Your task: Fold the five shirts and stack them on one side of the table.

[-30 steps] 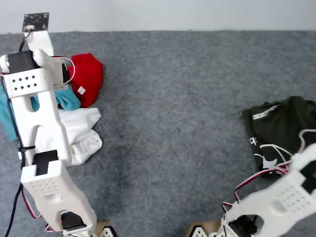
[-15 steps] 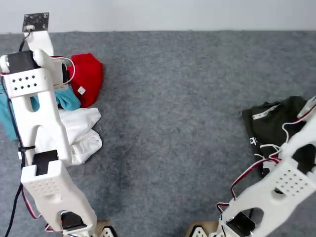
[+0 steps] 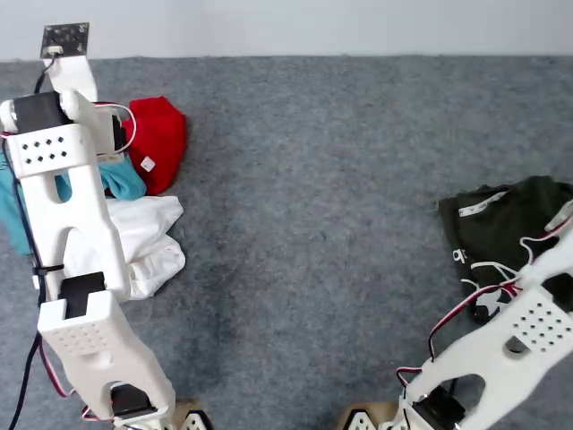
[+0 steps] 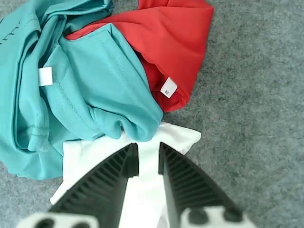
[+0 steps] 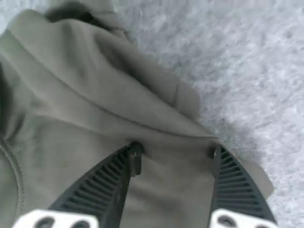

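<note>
The dark green shirt lies bunched at the table's right edge, well apart from the others. The right arm is what changes: 1 second ago it sits low at the corner, then it swings up across the shirt, and now it settles back a little with the garment's lower part under it. The shirt itself hasn't shifted.

In the right wrist view, the right gripper has its jaws about half open, tips right at the olive cloth, nothing pinched yet. I read that as lining up a grab on a fold or hem, so folding here is only starting.

Over on the other side nothing moves. The left arm hangs over the pile, and the left gripper has its jaws nearly together, a slim gap between them, gripping nothing, above the white shirt's edge.

Counting: 4 shirts that I can make out against the task's 5, namely 1 dark green, 1 red shirt, 1 teal shirt and 1 white shirt, those 3 heaped touching one another and unfolded. 2 arms, 2 grippers.
</note>
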Tool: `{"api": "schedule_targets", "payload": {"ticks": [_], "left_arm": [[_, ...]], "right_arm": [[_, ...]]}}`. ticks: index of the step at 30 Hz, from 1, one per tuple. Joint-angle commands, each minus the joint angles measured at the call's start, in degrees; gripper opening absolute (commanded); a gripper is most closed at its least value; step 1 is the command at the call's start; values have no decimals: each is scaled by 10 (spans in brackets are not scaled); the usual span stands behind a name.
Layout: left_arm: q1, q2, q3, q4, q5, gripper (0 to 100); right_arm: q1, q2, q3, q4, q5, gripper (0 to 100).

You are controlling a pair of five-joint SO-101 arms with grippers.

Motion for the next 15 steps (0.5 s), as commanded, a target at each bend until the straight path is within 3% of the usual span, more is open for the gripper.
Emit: {"api": "schedule_targets", "payload": {"ticks": [1, 9, 15], "left_arm": [[5, -26, 7, 9, 2, 86], [5, -28, 29, 6, 2, 86], [5, -30, 31, 6, 2, 86]], "right_arm": [[6, -42, -17, 30, -4, 245], [-23, -173, -33, 153, -4, 245], [-5, -160, -24, 160, 8, 245]]}}
